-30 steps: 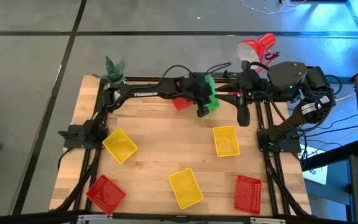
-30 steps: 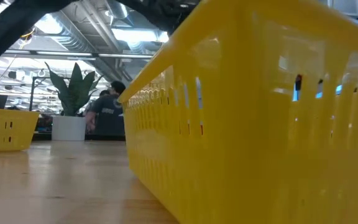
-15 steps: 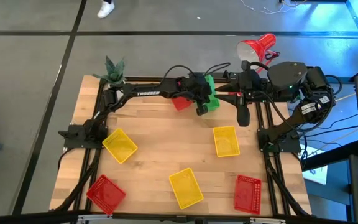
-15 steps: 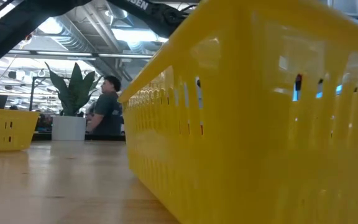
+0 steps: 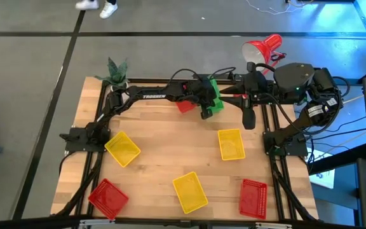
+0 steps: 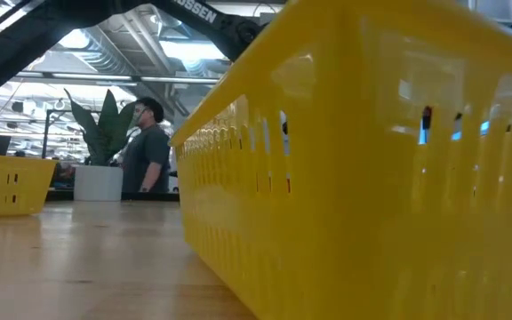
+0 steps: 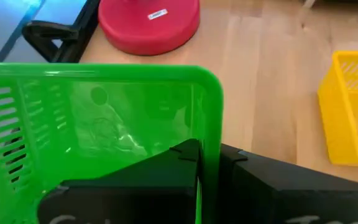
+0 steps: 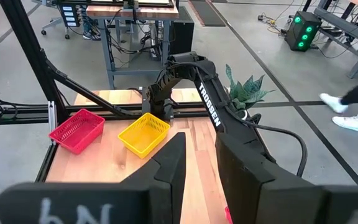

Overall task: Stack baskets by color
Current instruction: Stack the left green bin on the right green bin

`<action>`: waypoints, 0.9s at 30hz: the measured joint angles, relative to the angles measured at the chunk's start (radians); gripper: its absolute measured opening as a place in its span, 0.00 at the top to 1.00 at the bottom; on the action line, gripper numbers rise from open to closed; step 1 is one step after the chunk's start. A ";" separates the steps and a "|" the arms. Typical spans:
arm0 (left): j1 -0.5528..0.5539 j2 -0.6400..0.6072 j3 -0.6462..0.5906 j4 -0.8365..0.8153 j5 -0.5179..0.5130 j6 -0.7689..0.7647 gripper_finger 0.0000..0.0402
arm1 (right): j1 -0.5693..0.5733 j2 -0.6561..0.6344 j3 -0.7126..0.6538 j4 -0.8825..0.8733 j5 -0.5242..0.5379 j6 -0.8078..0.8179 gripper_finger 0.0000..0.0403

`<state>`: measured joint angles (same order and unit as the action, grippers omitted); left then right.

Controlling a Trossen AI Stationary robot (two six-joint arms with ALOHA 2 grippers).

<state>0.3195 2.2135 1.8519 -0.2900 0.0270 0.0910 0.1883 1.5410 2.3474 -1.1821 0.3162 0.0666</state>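
Observation:
My left gripper (image 5: 210, 105) is shut on a green basket (image 5: 215, 95) at the table's far edge, its arm reaching in from the left. A red basket (image 5: 184, 105) lies beside it, partly under the arm. Three yellow baskets (image 5: 122, 148) (image 5: 230, 144) (image 5: 189, 191) and two more red baskets (image 5: 108, 196) (image 5: 253, 198) rest on their bottoms on the table. My right gripper (image 5: 248, 79) is held high at the far right, open, with nothing between its fingers (image 8: 166, 168). My left gripper has a side wall of the green basket (image 7: 207, 134), near a corner, between its two fingers. One finger (image 7: 182, 163) is inside the basket and one (image 7: 244, 171) outside. The fingers come slanting down from the table's left. Whether the basket's bottom rests on anything I cannot tell.
A red desk lamp (image 5: 262, 48) stands at the far right, its round base (image 7: 148, 25) just beyond the green basket. A potted plant (image 5: 116, 71) sits at the far left corner. A person (image 6: 148, 151) walks in the room behind. Bare wood lies at the table's middle.
My left gripper has sunk a little with the green basket still in its hold. The person in the background has walked along behind the table.

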 joint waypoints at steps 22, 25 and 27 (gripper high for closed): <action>0.000 0.000 0.000 -0.019 -0.012 -0.001 0.79 | 0.000 0.000 0.000 0.004 -0.002 -0.023 0.78; -0.006 0.001 0.000 -0.017 -0.033 0.042 0.79 | 0.000 0.000 0.000 0.003 -0.002 -0.023 0.78; -0.009 0.006 0.000 -0.015 -0.053 0.083 0.79 | 0.000 0.000 0.000 0.003 -0.003 -0.023 0.78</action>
<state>0.3106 2.2197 1.8519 -0.3049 -0.0264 0.1739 0.1883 1.5410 2.3474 -1.1790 0.3136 0.0438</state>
